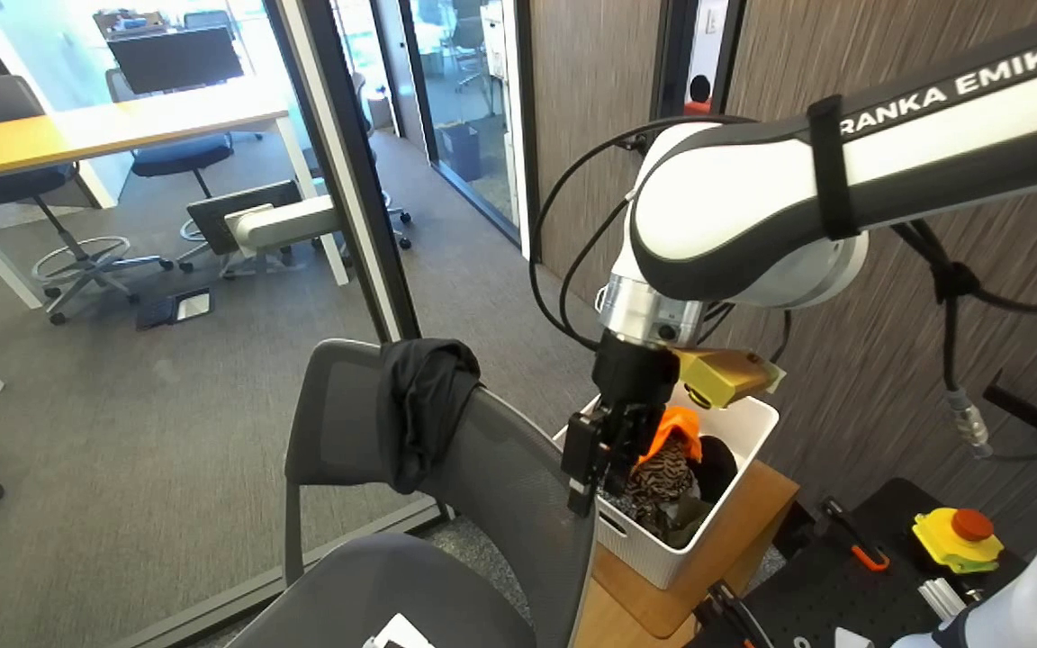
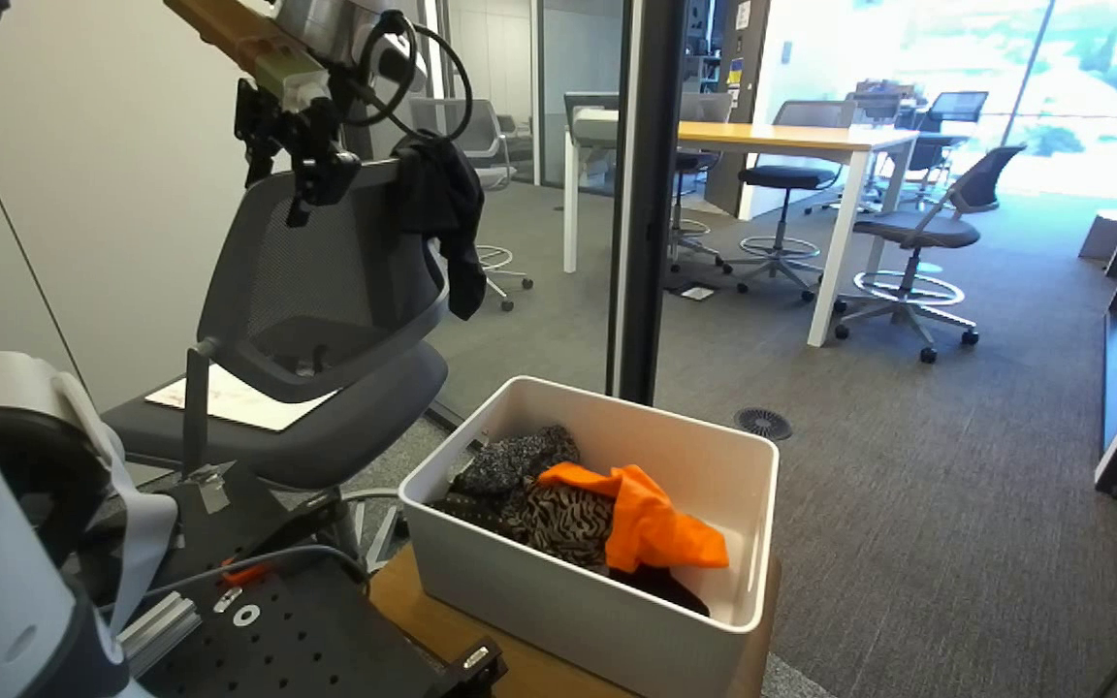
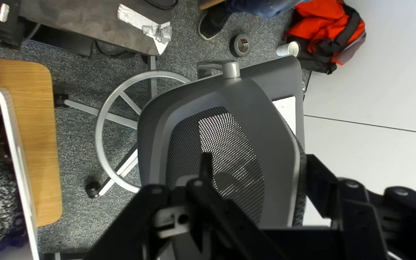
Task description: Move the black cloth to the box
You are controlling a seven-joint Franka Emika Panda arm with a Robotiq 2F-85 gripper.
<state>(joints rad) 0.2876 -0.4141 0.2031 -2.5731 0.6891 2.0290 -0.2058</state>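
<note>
A black cloth (image 1: 428, 405) hangs draped over the top edge of the grey chair's backrest (image 1: 509, 459); it also shows in an exterior view (image 2: 442, 208). The cloth does not show in the wrist view. The white box (image 2: 558, 601) stands beside the chair; its rim shows in the wrist view (image 3: 13, 141). It holds an orange cloth (image 2: 651, 519), patterned cloths and a dark piece. My gripper (image 1: 598, 490) is near the backrest, off to one side of the cloth. In the wrist view the gripper (image 3: 258, 162) has its fingers wide apart, with nothing held between them.
The box rests on a wooden surface (image 1: 761, 495). A dark glass-wall post (image 2: 636, 194) stands behind the chair. White paper (image 2: 234, 397) lies on the chair seat. A black mounting plate (image 2: 297, 620) with a yellow-and-red stop button (image 1: 960, 538) is by the arm's base.
</note>
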